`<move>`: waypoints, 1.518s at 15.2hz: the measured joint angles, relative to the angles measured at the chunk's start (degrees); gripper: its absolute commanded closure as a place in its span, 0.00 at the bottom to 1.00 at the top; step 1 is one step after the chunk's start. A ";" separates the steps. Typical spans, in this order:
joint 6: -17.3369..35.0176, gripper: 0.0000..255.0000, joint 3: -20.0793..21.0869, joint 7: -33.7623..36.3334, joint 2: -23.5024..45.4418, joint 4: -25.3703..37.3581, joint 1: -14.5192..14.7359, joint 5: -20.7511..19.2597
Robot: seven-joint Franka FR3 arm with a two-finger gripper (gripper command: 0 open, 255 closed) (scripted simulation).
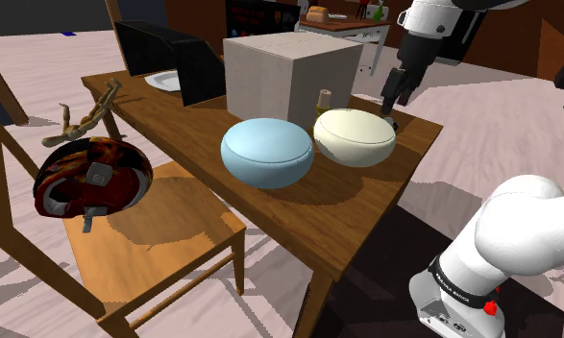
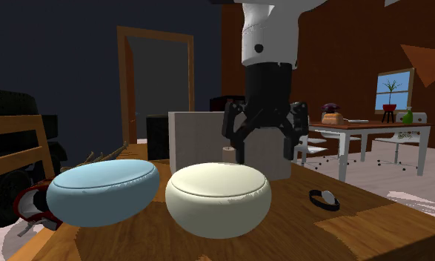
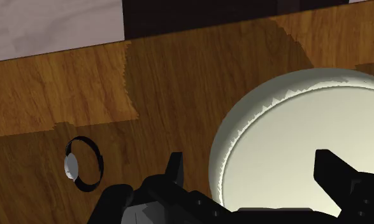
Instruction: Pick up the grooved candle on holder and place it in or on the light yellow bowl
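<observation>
Candle on holder: standing upright on wooden table, long axis vertical, top pointing up. It sits in the gap between the white box and light yellow bowl, just beside both; contact cannot be told. Nothing grips it.

Gripper: fingers spread wide, holding nothing, pointing down over the bowl's left rim in wrist view, apart from candle.

Light blue bowl is beside yellow bowl. Small black ring lies flat on table near gripper.
</observation>
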 measured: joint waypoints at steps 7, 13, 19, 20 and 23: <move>1.73 0.00 1.65 3.13 13.04 9.39 0.36 0.80; 0.76 0.00 2.50 5.80 28.69 23.71 0.26 0.80; -0.87 0.00 2.89 7.66 39.74 35.06 0.30 0.69; -0.31 0.00 2.91 7.84 39.70 34.77 0.31 0.70; 1.72 0.00 2.98 8.07 39.95 32.87 0.37 0.68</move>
